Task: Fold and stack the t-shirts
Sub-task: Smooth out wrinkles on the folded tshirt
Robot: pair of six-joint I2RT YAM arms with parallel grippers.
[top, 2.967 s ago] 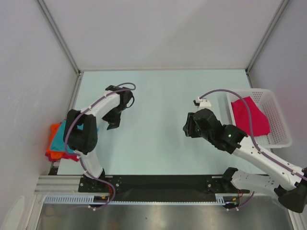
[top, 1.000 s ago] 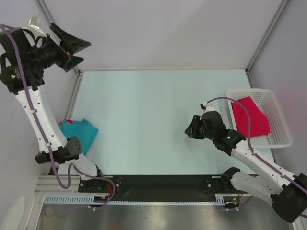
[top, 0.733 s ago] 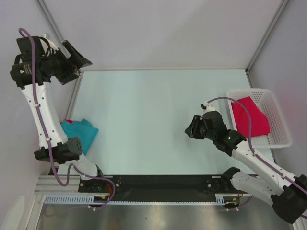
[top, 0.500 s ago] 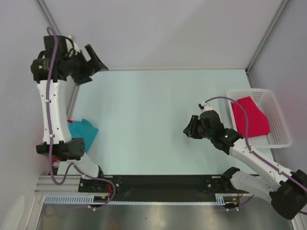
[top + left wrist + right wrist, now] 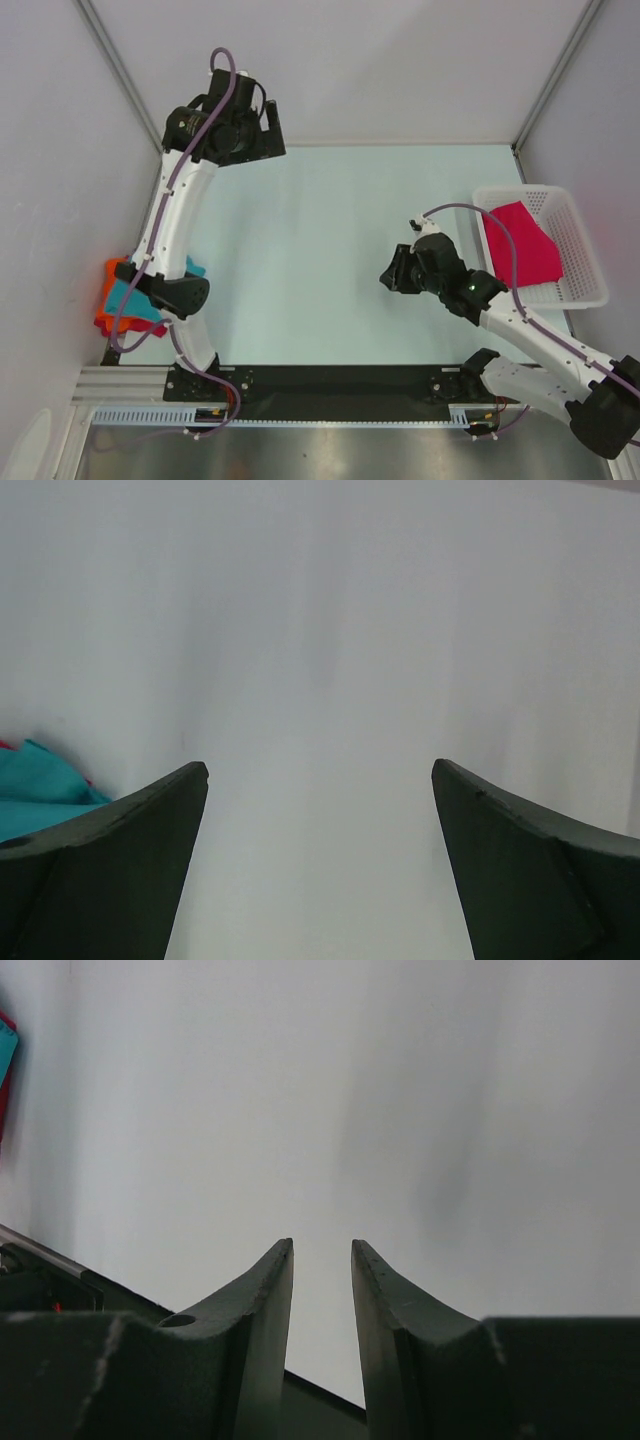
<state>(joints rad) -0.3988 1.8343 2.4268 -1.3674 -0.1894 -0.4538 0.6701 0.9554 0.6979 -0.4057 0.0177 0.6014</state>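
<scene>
Left gripper (image 5: pixel 271 130) rightward; orange t-shirt (image 5: pixel 103 300) overhead only

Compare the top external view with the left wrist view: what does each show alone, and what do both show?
Only the top external view: the white lattice basket holding a magenta-pink t-shirt, and the right pincer over the bare table. Only the left wrist view: a close look at the empty gap between the left pincer's wide-spread fingers. Both: the teal t-shirt and the left pincer itself.
</scene>
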